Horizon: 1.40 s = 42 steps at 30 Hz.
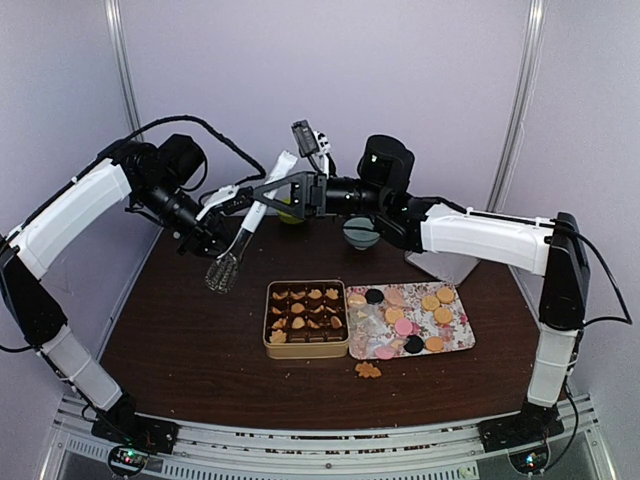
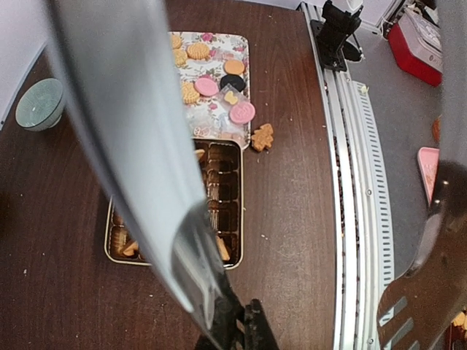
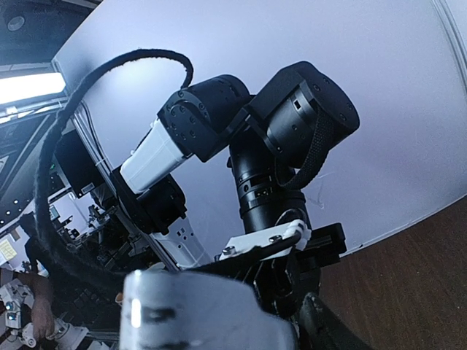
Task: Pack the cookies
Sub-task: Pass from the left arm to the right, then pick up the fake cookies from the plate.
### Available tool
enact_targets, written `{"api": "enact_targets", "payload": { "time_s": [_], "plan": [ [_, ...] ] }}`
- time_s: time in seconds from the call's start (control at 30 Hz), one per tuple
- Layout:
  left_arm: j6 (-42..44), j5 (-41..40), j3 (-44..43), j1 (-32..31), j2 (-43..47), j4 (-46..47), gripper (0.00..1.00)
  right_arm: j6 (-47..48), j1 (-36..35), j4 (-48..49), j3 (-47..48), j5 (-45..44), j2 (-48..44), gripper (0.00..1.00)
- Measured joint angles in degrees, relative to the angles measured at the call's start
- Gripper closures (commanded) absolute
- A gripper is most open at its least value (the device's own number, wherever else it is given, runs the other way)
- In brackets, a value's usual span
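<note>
Upper left, left gripper (image 1: 210, 240) fingers pressed tight on a white-handled slotted utensil (image 1: 224, 272); right gripper (image 1: 270, 194) fingers spread at its handle, upper centre; below, tan tin (image 1: 306, 351) part-filled, most cookies (image 1: 404, 326) on floral tray (image 1: 462, 330) centre-right, one loose on worktop (image 1: 180, 340).

Two dark cookies (image 1: 374, 296), one tin (image 1: 306, 352), one tray (image 1: 460, 335), one bowl (image 1: 361, 236).

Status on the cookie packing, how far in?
Done: several cups in the tin hold cookies; others look bare. In hand: left claw grips the tongs above the table, right claw sits by their handle end, grip unclear. Left: many more on the floral tray, plus one stray cookie on the table.
</note>
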<state>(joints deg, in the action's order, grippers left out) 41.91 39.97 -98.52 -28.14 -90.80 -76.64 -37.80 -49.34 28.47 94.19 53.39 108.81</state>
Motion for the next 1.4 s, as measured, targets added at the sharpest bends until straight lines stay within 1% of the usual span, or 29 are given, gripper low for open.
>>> {"api": "enact_targets", "payload": {
  "time_s": [0.17, 0.3, 0.47, 0.5, 0.53, 0.57, 0.6, 0.7, 0.8, 0.87, 0.97, 1.0, 1.03, 1.07, 1.1, 1.2, 1.3, 1.4],
  "plan": [
    [0.4, -0.4, 0.4, 0.0, 0.3, -0.3, 1.00, 0.1, 0.5, -2.0, 1.4, 2.4, 0.6, 0.58],
    [0.0, -0.3, 0.6, 0.0, 0.3, -1.9, 1.00, 1.5, 0.6, -2.6, 1.9, 3.6, 1.1, 0.69],
    [-1.1, 0.0, 0.6, 0.0, 0.3, -3.0, 0.99, 4.0, 0.9, -4.3, 2.3, 4.3, 1.2, 0.70],
    [-1.1, 0.0, 0.6, 0.0, 0.3, -3.0, 0.86, 4.3, 1.1, -4.5, 2.3, 4.3, 1.2, 0.69],
    [-1.1, -0.2, 0.6, 0.0, 0.3, -3.1, 0.78, 4.7, 1.3, -4.7, 2.3, 4.4, 1.2, 0.70],
    [-1.1, -0.2, 0.6, 0.0, 0.3, -3.1, 0.65, 4.9, 1.4, -4.7, 2.2, 4.3, 1.2, 0.70],
    [-1.1, -0.5, 0.6, 0.0, 0.3, -3.0, 0.59, 5.0, 1.5, -4.6, 1.9, 4.3, 1.1, 0.70],
    [-1.2, -2.2, 0.6, 0.0, 0.3, -2.0, 0.44, 4.3, 2.0, -4.7, -0.9, 3.8, -0.1, 0.71],
    [-2.2, -4.5, 0.6, 0.0, 0.3, -0.1, 0.37, 4.2, 2.6, -4.8, -3.8, 2.8, -1.3, 0.73],
    [-3.0, -6.1, 0.6, 0.0, 0.4, 1.1, 0.36, 4.4, 3.1, -5.1, -6.0, 1.7, -2.4, 0.74],
    [-4.1, -9.1, 1.1, 0.0, 0.9, 3.0, 0.34, 5.1, 3.9, -5.4, -9.1, -0.1, -4.5, 0.73],
    [-4.5, -10.3, 1.4, 0.0, 1.2, 3.6, 0.28, 5.4, 4.2, -5.6, -10.1, -0.8, -5.4, 0.73],
    [-4.9, -11.1, 1.7, 0.1, 1.3, 3.9, 0.18, 6.2, 4.5, -6.1, -11.4, -1.5, -6.5, 0.73],
    [-5.5, -12.2, 1.9, 0.3, 1.5, 4.3, 0.12, 7.0, 4.9, -7.0, -12.5, -2.5, -7.7, 0.73],
    [-6.3, -13.4, 2.3, 0.5, 1.6, 4.9, 0.09, 8.3, 5.2, -8.2, -13.7, -3.8, -9.2, 0.73],
    [-8.8, -17.1, 3.1, 1.9, 1.6, 6.7, 0.06, 13.8, 5.9, -12.9, -18.0, -9.0, -14.7, 0.73],
    [-11.2, -20.9, 3.7, 4.1, 1.8, 8.5, 0.02, 19.8, 6.3, -18.1, -22.5, -16.5, -20.7, 0.73],
    [-13.6, -23.6, 4.1, 6.9, 2.5, 10.3, 0.02, 24.5, 6.4, -22.0, -27.4, -24.5, -26.2, 0.72]
  ]
}}
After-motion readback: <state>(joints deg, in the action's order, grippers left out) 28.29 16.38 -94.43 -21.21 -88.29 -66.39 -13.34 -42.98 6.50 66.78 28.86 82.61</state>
